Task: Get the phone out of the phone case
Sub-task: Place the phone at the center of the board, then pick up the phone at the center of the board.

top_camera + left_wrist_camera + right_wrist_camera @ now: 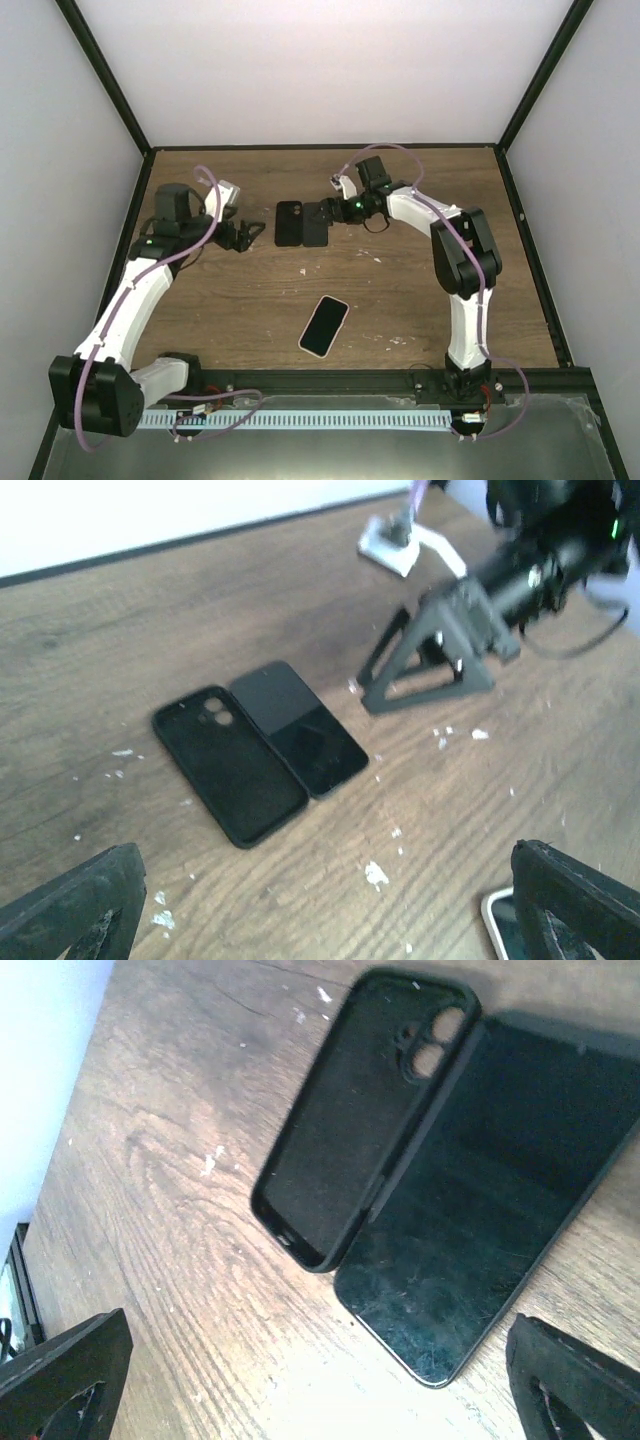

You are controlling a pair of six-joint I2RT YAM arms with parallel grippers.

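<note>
phone [314, 222] upper-middle of frame, already out, touching the empty case [289, 222] just frame-left, long axes parallel | my right gripper [333, 211] closest, fingers apart | left gripper [250, 236] apart too
</note>
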